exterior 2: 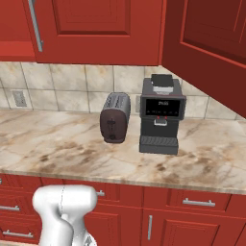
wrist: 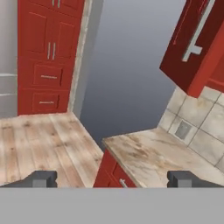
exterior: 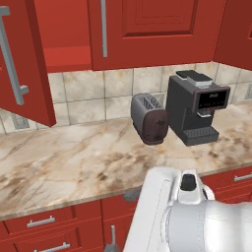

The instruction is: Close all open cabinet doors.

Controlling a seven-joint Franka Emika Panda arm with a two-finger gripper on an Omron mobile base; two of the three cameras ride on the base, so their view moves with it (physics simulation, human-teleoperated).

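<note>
claw (wrist: 112, 178) spread wide, empty; left cabinet door (exterior: 22, 64) swung open over counter (exterior: 74, 157).

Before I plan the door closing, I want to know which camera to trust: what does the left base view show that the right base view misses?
Left base view alone: a wall-cabinet door swung open at far left, its bar handle facing us. In both views: another door angled out at upper right, and a wall outlet. Both share the toaster, the coffee machine, the marble counter and the closed middle door.
</note>
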